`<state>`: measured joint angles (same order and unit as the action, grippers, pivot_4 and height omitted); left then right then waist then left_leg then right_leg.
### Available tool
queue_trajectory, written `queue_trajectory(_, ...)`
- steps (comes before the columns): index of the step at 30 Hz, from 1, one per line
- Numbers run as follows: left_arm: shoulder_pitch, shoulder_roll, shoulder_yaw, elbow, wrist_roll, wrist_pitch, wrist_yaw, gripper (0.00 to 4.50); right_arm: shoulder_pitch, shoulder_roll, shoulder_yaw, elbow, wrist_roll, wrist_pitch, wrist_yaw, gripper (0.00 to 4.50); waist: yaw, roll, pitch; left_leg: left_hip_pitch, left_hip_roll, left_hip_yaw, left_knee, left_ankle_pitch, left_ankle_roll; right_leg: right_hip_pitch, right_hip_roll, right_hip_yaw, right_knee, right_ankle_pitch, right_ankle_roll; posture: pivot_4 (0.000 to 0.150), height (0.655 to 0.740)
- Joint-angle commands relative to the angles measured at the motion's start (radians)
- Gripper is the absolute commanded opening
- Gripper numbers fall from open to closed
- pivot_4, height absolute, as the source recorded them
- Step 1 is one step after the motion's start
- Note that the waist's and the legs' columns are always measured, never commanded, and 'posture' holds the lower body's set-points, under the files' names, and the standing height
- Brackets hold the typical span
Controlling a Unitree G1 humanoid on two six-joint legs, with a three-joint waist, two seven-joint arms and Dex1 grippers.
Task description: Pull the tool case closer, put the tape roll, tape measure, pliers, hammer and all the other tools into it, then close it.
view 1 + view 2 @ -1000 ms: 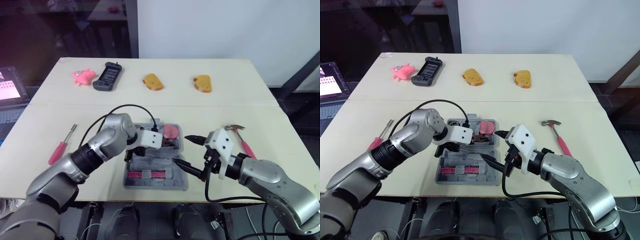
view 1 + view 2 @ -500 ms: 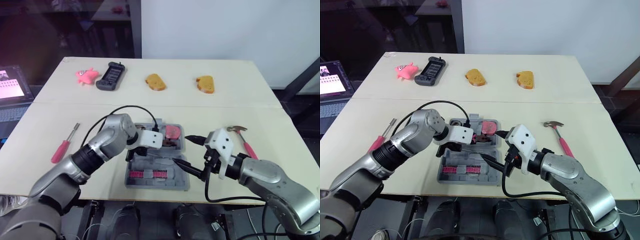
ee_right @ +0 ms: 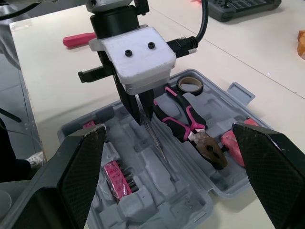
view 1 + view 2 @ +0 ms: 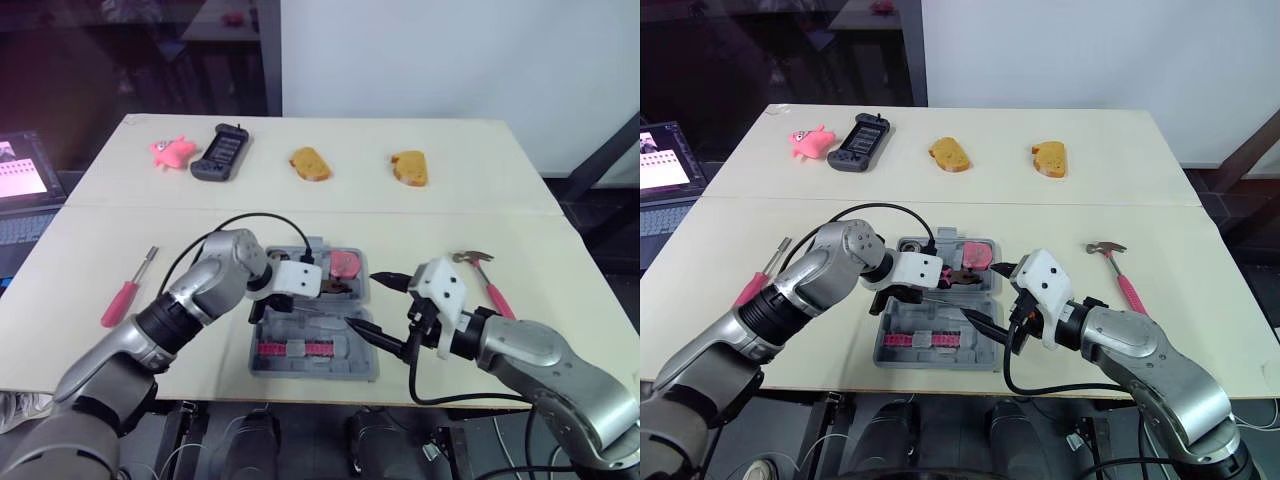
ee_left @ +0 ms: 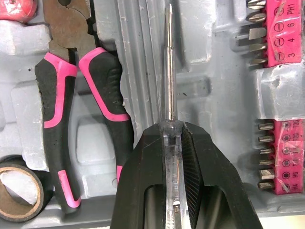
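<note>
Not much had moved over the last second. The camera itself nudged over a bit, and the left tool (image 5: 172, 133) stayed parked over the open tool case (image 5: 209, 95). It was clamped on the clear handle of a thin screwdriver (image 5: 169, 67), whose shaft lay along the long groove in the middle of the tray. The case sat at the near edge of the desk (image 4: 450, 215), between both arms.

That screwdriver looked light and stiff, but the smooth handle seemed slippery, so I'd guess it could twist in the pinch. The handle was still the right place to hold it.

The pliers (image 5: 102, 88) lay just beside the groove, with the tape roll (image 5: 19, 168) by their handle ends and the bit strips (image 5: 286, 28) on the other side, so the drop had little slack. The right tool (image 4: 385, 308) hung spread and empty just off the case's right side, near enough to crowd things.

Not yet packed were the hammer (image 4: 1125, 285) on the right, probably head-heavy and best grabbed close to the head, and a red screwdriver (image 4: 122, 300) on the left. The pink toy (image 4: 168, 152), controller (image 4: 221, 153) and bread (image 4: 309, 164) at the far edge were well apart from all this.
</note>
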<state>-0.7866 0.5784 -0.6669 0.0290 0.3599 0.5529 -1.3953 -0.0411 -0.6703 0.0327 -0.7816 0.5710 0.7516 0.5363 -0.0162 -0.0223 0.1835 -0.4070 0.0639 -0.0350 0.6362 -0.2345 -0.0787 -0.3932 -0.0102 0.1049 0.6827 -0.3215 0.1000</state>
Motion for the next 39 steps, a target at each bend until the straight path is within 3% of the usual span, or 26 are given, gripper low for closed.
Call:
queue_trajectory(1,0.003,-0.017,-0.011,-0.017,-0.015,0.006,-0.013,0.01,-0.009,-0.003,-0.019,-0.021,0.002,-0.007,-0.001,4.50,0.000,0.000,0.000,0.000,0.000,0.000,0.000,0.000,0.000,0.000,0.000,0.000,0.000,0.000,0.000,0.150,0.7400)
queue_trajectory(39,0.031,-0.039,-0.033,0.038,0.006,-0.051,0.011,0.01,-0.002,-0.005,-0.024,-0.026,0.005,0.004,-0.008,4.50,-0.001,0.000,0.000,0.000,0.000,0.000,0.000,0.000,0.000,0.000,0.000,0.000,0.000,0.000,0.000,0.150,0.7400)
